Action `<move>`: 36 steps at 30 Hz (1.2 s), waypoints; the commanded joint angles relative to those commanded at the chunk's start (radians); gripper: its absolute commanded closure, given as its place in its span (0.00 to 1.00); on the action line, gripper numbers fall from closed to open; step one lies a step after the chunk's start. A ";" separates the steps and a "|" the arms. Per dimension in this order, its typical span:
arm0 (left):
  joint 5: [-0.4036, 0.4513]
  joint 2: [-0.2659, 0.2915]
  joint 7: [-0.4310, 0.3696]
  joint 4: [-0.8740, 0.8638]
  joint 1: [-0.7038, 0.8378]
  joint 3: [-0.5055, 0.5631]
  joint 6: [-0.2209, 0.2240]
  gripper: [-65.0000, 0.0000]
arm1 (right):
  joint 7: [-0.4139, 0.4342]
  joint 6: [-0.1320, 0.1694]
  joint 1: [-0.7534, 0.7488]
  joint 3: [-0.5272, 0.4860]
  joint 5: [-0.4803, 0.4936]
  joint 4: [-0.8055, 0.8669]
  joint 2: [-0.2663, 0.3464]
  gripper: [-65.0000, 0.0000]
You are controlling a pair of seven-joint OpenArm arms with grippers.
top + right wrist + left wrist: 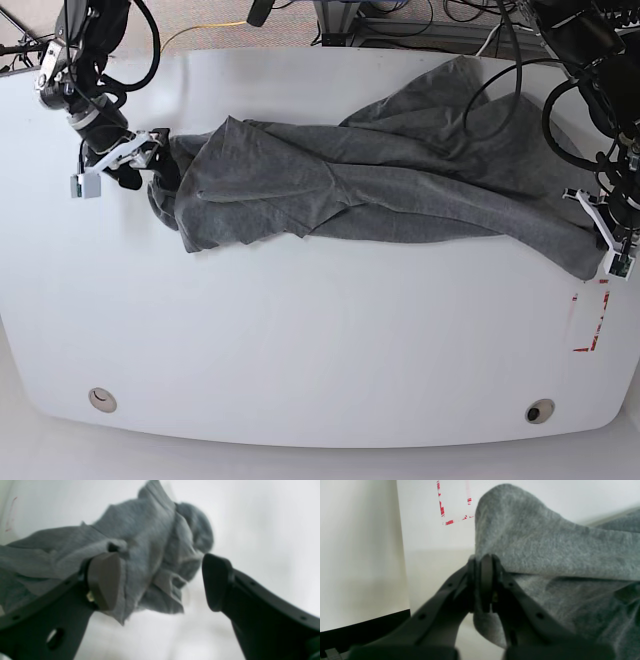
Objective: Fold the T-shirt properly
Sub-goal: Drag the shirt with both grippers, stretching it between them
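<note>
The heather-grey T-shirt point(380, 180) lies crumpled and stretched across the back half of the white table point(300, 330), running from far left to far right. My left gripper point(483, 562) is shut on a fold of the T-shirt point(557, 550) at its right end, seen in the base view as the gripper on the right. My right gripper point(160, 580) is open at the bunched left end of the T-shirt point(140, 537). One of its fingers point(103, 580) is in front of the cloth, while the other finger point(216, 582) stands apart from the fabric. The base view shows this right gripper point(140, 160) too.
Red tape marks point(592, 320) sit near the table's right edge, also in the left wrist view as red tape marks point(442, 507). Two round holes point(100, 400) point(540, 411) lie near the front edge. Cables point(400, 20) hang behind the table.
</note>
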 joint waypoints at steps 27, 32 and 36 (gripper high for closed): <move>0.000 0.005 0.000 0.000 0.003 0.002 0.000 1.00 | -0.233 0.112 0.141 0.005 0.049 -0.149 -0.049 0.38; 0.000 0.005 0.000 0.000 0.003 0.002 0.000 1.00 | -0.233 0.112 0.160 0.002 0.041 -0.238 -0.049 0.38; 0.000 0.005 0.000 0.000 0.003 0.002 0.000 1.00 | -0.232 0.110 0.160 0.006 0.035 -0.281 -0.049 0.38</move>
